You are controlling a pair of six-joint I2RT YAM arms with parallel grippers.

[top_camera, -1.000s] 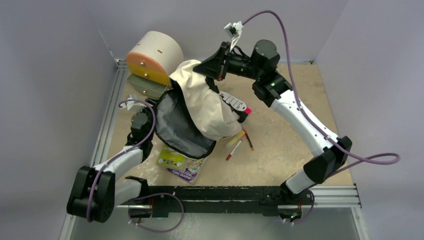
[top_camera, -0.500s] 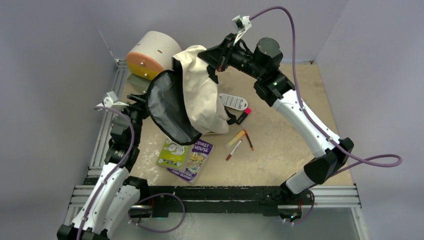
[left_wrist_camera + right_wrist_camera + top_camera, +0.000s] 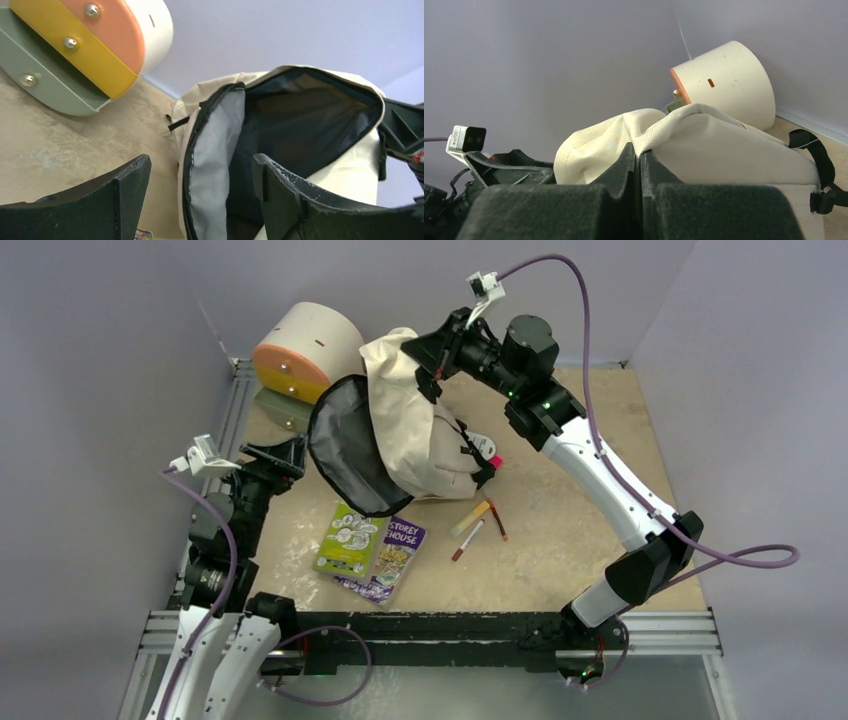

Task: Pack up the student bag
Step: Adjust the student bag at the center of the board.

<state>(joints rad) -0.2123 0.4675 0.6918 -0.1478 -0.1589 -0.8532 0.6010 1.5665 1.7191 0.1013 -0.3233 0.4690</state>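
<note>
The student bag (image 3: pixel 425 435) is a cream fabric backpack, held up off the table with its dark-lined mouth (image 3: pixel 350 445) open toward the left. My right gripper (image 3: pixel 435 365) is shut on a fold of the bag's top fabric, and in the right wrist view the gripper (image 3: pixel 640 150) pinches the cream cloth (image 3: pixel 724 150). My left gripper (image 3: pixel 288 455) is open and empty just left of the mouth. In the left wrist view the left gripper (image 3: pixel 200 162) faces the bag's unzipped opening and grey lining (image 3: pixel 310 120).
A cream-and-orange drawer unit (image 3: pixel 305 350) lies at the back left, close behind the bag. Two books (image 3: pixel 350 540) (image 3: pixel 392 555) lie in front of the bag. Markers (image 3: pixel 475 520) lie to their right. A pink-tipped item (image 3: pixel 493 460) sits by the bag's strap.
My right gripper has moved the bag's top back a little. My left arm has drawn back to the left, away from the bag's mouth.
</note>
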